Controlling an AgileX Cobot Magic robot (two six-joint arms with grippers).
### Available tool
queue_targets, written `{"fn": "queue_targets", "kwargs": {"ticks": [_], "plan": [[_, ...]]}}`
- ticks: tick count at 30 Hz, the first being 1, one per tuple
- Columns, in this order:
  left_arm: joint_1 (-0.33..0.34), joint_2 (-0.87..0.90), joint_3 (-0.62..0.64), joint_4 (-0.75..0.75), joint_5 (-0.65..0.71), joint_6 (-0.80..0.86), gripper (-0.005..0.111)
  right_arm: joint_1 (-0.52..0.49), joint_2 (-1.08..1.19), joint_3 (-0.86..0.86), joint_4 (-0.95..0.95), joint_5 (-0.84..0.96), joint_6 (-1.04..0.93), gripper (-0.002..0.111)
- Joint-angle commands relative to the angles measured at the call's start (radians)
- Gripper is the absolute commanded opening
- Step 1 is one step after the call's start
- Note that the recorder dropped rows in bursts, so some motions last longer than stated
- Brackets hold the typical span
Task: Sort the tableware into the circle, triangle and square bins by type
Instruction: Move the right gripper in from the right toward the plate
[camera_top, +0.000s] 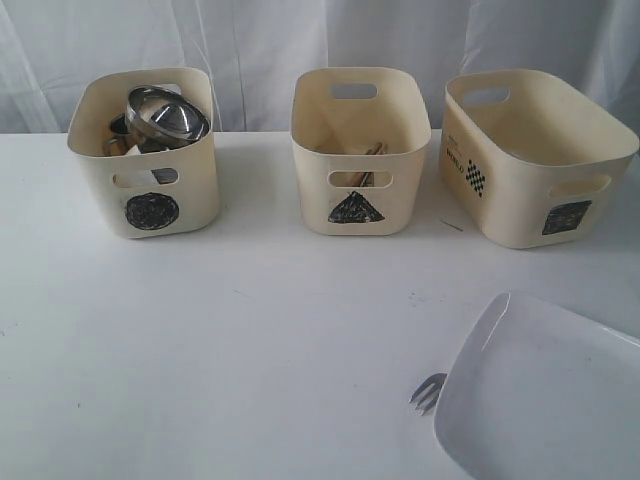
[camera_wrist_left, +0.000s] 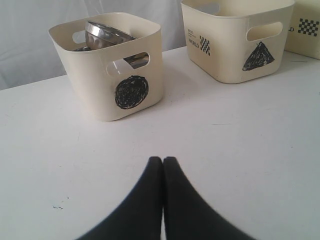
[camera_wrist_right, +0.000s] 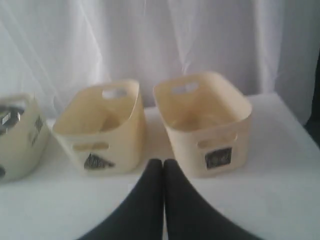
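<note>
Left gripper (camera_wrist_left: 163, 159) closed, empty. Circle bin (camera_top: 190, 200) has the steel bowl (camera_top: 165, 115), triangle bin (camera_top: 312, 170) some cutlery (camera_top: 372, 152), square bin (camera_top: 515, 205) looks bare. Fork (camera_top: 428, 392) and plate (camera_top: 545, 400) sit front right. Right gripper (camera_wrist_right: 163, 161) closed, empty; I'd open it for the fork.

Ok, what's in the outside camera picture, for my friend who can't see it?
Three cream bins stand on a white table: the circle bin holds a steel bowl, the triangle bin utensils, the square bin nothing visible. A white plate and a fork lie in front, right.

black tapered gripper fingers (camera_wrist_left: 145, 200)
</note>
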Motion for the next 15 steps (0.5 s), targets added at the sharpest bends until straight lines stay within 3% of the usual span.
{"fn": "queue_targets", "kwargs": {"ticks": [1,9,15], "plan": [[0.002,-0.005,0.004,-0.006,0.003,0.000,0.000,-0.001,0.266,-0.144,0.222,0.193,-0.287,0.000],[0.002,-0.005,0.004,-0.006,0.003,0.000,0.000,0.015,0.659,-0.290,0.285,0.265,-0.532,0.000],[0.002,-0.005,0.004,-0.006,0.003,0.000,0.000,0.146,0.960,-0.352,0.251,0.201,-0.530,0.000]]}}
